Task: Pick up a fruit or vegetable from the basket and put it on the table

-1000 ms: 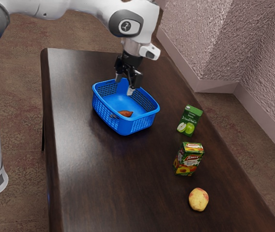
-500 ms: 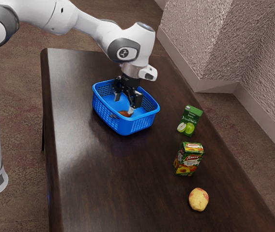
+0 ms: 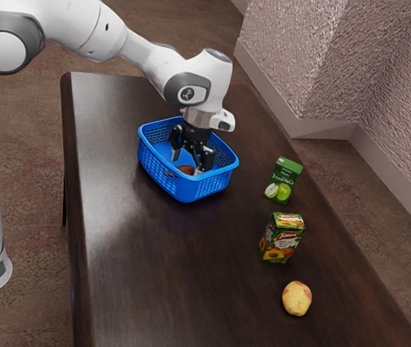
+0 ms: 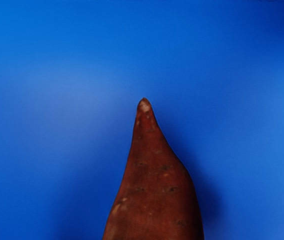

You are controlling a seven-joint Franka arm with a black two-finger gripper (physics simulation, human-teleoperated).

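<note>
We're at the grasp step: claw (image 3: 187, 165) open, astride the sweet potato (image 3: 184, 170), approx. 6 o'clock in the basket (image 3: 191, 190), ext. view. Next we prob. clench, lift clear, then head for bare desk (image 3: 169, 260).

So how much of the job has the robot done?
Reaching in looks done: the end effector is down inside the blue basket. Nothing looks held, since its fingers stand apart. The pointy brown vegetable lies in the basket, so gripping it, lifting it out and putting it on the table are left.
</note>
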